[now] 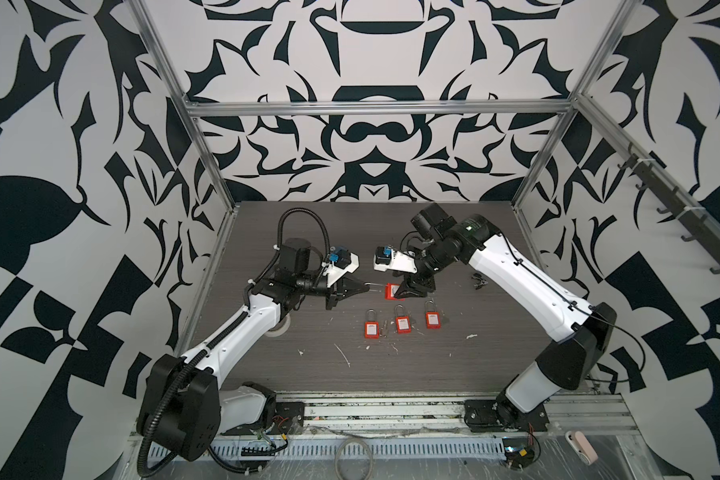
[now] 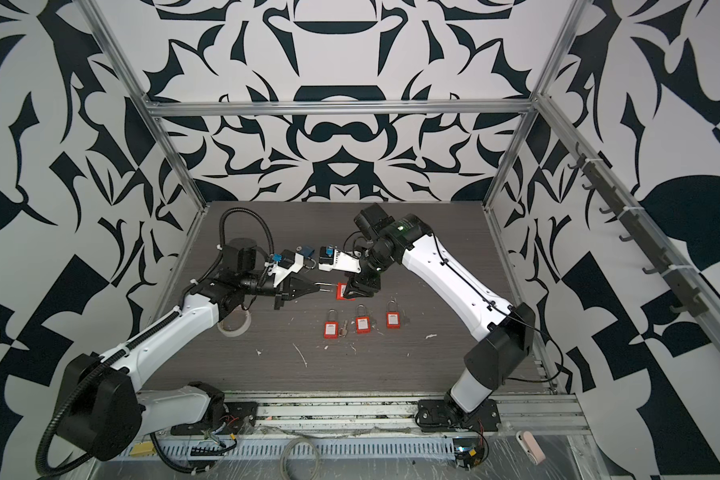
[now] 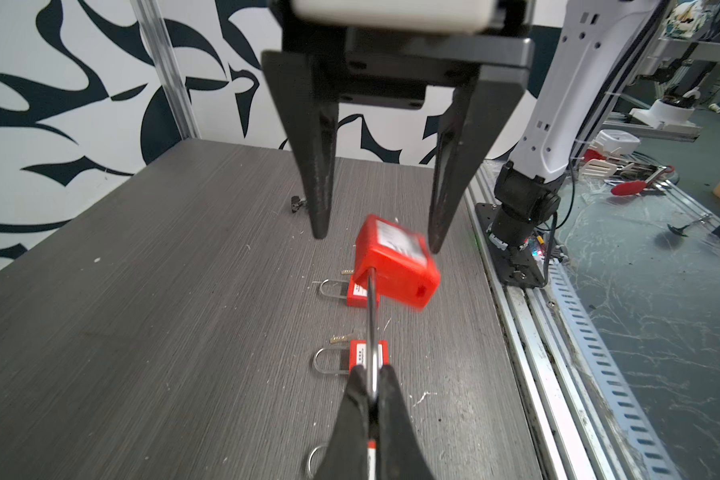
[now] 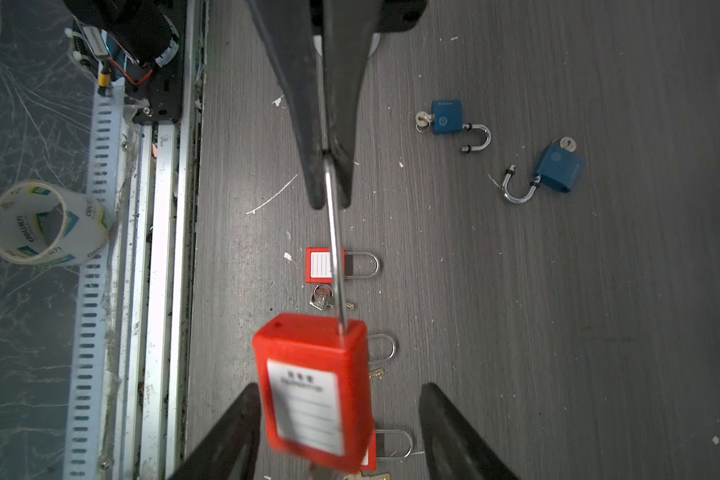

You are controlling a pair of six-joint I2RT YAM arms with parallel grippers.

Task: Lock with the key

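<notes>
A red padlock (image 1: 390,291) (image 2: 341,291) hangs above the table between my two grippers. My left gripper (image 3: 373,374) (image 1: 368,286) is shut on its steel shackle (image 3: 371,324) (image 4: 335,257). The red body (image 3: 395,262) (image 4: 312,386) looks blurred, and one shackle hole in its top shows empty. My right gripper (image 4: 339,386) (image 1: 404,293) is open, with its fingers (image 3: 319,187) standing either side of the body and apart from it. A silver key (image 4: 321,299) (image 1: 385,328) lies on the table by another red padlock. The held lock's keyhole end is hidden.
Three red padlocks (image 1: 370,328) (image 1: 402,323) (image 1: 432,319) lie in a row near the table's middle. Two blue padlocks (image 4: 445,116) (image 4: 558,166) with keys in them lie open farther off. A tape roll (image 2: 233,324) sits under my left forearm. A small black object (image 1: 479,281) lies at the right.
</notes>
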